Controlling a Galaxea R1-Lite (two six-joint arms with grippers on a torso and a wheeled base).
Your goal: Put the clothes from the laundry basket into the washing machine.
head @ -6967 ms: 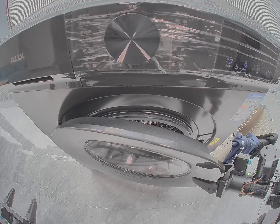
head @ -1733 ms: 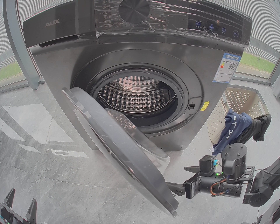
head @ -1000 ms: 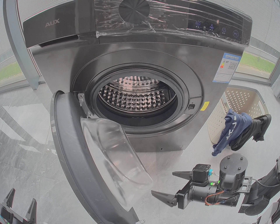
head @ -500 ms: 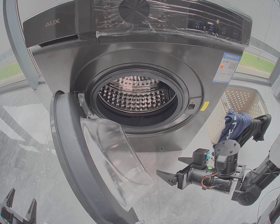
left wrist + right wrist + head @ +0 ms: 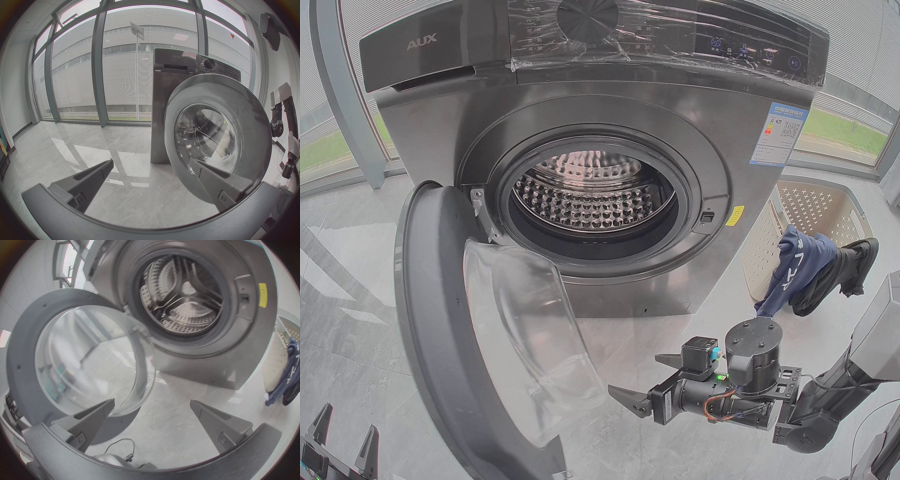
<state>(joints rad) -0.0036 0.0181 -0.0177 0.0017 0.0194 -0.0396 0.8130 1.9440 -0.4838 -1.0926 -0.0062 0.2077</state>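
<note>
The grey washing machine (image 5: 425, 125) stands with its round door (image 5: 425, 300) swung wide to the left, and the steel drum (image 5: 590, 187) looks empty. To its right is the beige laundry basket (image 5: 819, 206), with a navy garment (image 5: 800, 262) and a black garment (image 5: 853, 265) draped over its front rim. My right gripper (image 5: 635, 376) hangs open and empty low above the floor, between the door and the basket, pointing at the door. My left gripper (image 5: 349, 420) is open and empty at the near left. The right wrist view takes in the drum (image 5: 184, 296) and the navy garment (image 5: 286, 377).
Glossy grey tile floor (image 5: 650, 337) lies in front of the machine. The open door's glass bowl (image 5: 531, 337) bulges toward my right gripper. Window frames (image 5: 337, 94) and glass walls stand behind the machine. The left wrist view sees the door's outer face (image 5: 250, 125).
The door has swung from nearly shut to wide open. My right gripper has let go of its edge and drawn back, then drifted left. The head view has shifted slightly.
</note>
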